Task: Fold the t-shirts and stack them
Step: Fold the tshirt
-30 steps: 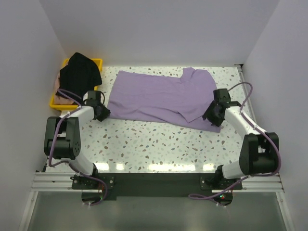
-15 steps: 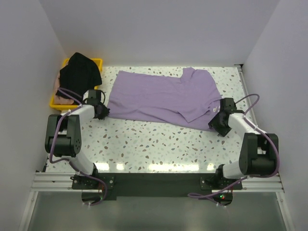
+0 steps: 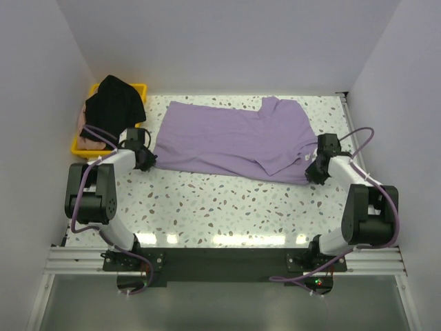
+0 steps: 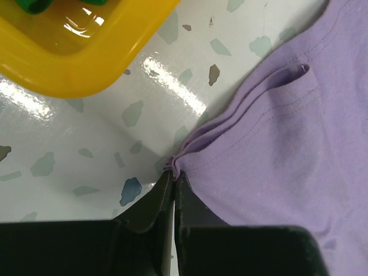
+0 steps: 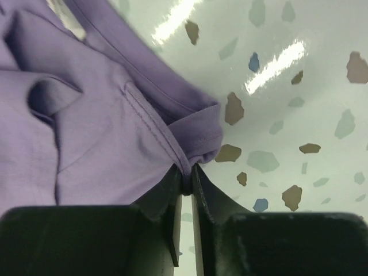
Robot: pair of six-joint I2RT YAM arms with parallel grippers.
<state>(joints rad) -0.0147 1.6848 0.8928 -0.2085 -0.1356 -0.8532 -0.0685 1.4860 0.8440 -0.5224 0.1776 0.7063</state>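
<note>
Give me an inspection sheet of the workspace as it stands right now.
Surface: speckled white table, glare patches near its front edge.
Job's things: lavender t-shirt spread out, right side partly folded over; black t-shirt draped over the tray; pale pink t-shirt under it.
Clutter: yellow tray at the far left corner.
Grippers: left gripper shut on the lavender t-shirt's near left corner; right gripper shut on its near right corner.
Cables: purple cables loop off both arms.
Surroundings: white walls; nothing else seen.
</note>
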